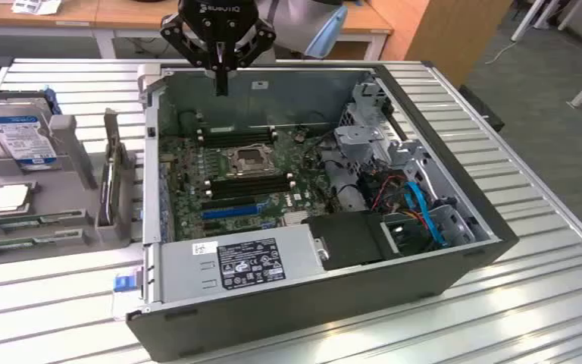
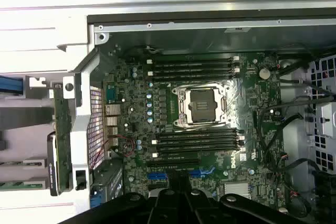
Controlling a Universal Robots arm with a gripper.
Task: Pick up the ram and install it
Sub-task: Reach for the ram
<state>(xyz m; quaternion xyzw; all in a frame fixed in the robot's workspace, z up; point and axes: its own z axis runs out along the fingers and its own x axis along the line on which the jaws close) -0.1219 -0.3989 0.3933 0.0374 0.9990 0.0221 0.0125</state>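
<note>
Exterior view: gripper (image 1: 221, 83) points straight down over the computer case (image 1: 301, 318), jaws closed.

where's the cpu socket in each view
exterior view: cpu socket in the middle of the motherboard, inside the open case
wrist view: cpu socket in the middle of the motherboard
shared landmark: black memory slots flank it on two sides in both
</note>
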